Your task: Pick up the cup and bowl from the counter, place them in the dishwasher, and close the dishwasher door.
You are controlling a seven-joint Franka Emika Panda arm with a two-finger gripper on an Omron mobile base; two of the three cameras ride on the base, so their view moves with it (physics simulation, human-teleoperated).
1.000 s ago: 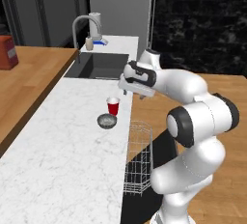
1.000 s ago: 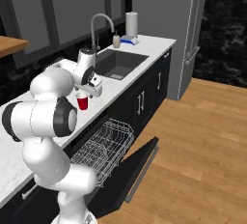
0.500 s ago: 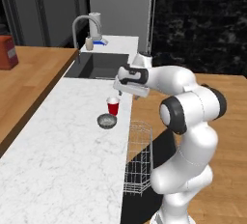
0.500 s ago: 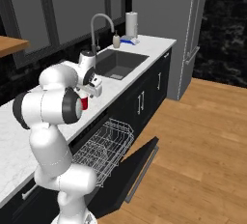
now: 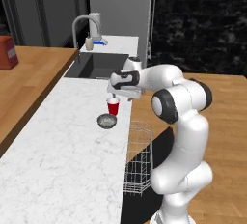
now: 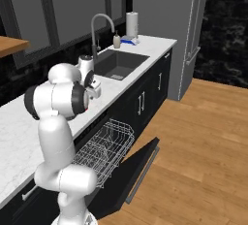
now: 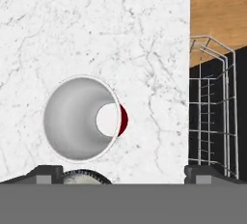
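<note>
Cup point(image 7: 82, 118) under the fingers: it stands upright on the counter point(image 7: 144, 39), seen straight down its white inside, with a sliver of red wall showing at 3 o'clock of its rim.
Fingers: spread wide and empty; the two dark tips sit at the bottom of the hand view, one at 7 o'clock point(image 7: 46, 174) and one at 5 o'clock point(image 7: 210, 172).
Gripper point(image 5: 120, 93): in the left base view it hangs just above the cup point(image 5: 113, 106), pointing down.
Offset: the cup lies nearer the 7 o'clock tip than the 5 o'clock tip, so it is off-centre between the jaws; judged, a small sideways shift toward 9 o'clock should centre it before descent.
Axis: the cup's long axis runs along the line of sight, so the grip would close across its round wall.
Bowl point(image 5: 106, 120): on the counter just beside the cup, at about 7 o'clock of it in the left base view; its rim peeks in at 6 o'clock of the hand view.
Dishwasher rack point(image 7: 212, 107): at 3 o'clock, past the counter edge.
Dishwasher door point(image 6: 131, 170): dropped open.
</note>
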